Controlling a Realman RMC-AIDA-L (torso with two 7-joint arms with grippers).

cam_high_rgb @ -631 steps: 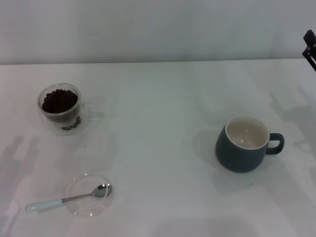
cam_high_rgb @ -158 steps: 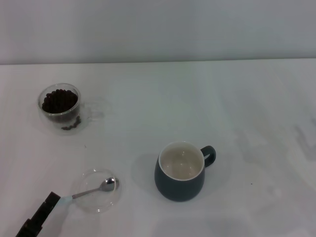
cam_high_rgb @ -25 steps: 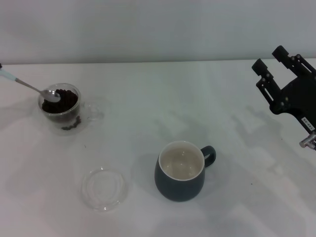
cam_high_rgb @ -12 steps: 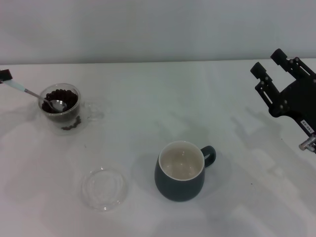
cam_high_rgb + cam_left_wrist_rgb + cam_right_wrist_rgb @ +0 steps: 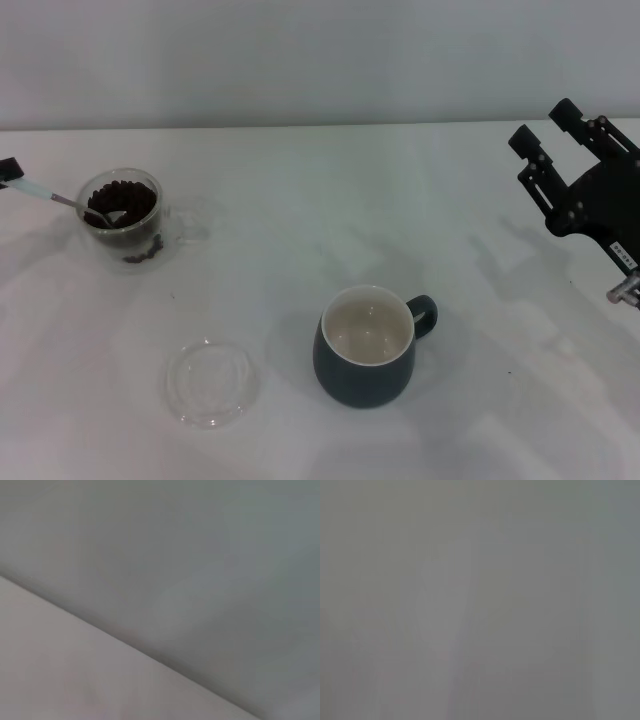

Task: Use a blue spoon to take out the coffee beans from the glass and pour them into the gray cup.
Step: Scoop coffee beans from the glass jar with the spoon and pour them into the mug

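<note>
Scooping is in hand: the left gripper [image 5: 8, 170], barely in frame just left of the glass [image 5: 121, 215], apparently clamps the blue spoon [image 5: 60, 198], bowl sunk in the coffee beans [image 5: 125, 203]. Next: lift level toward the gray cup [image 5: 366, 346], well right of the glass. The right gripper [image 5: 553, 125] hangs partly open, far right.

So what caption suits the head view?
Left gripper dips the blue spoon into the glass of coffee beans.

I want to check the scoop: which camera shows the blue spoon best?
The head view: the blue spoon reaches from the left gripper into the glass of coffee beans. Neither wrist view shows it.
</note>
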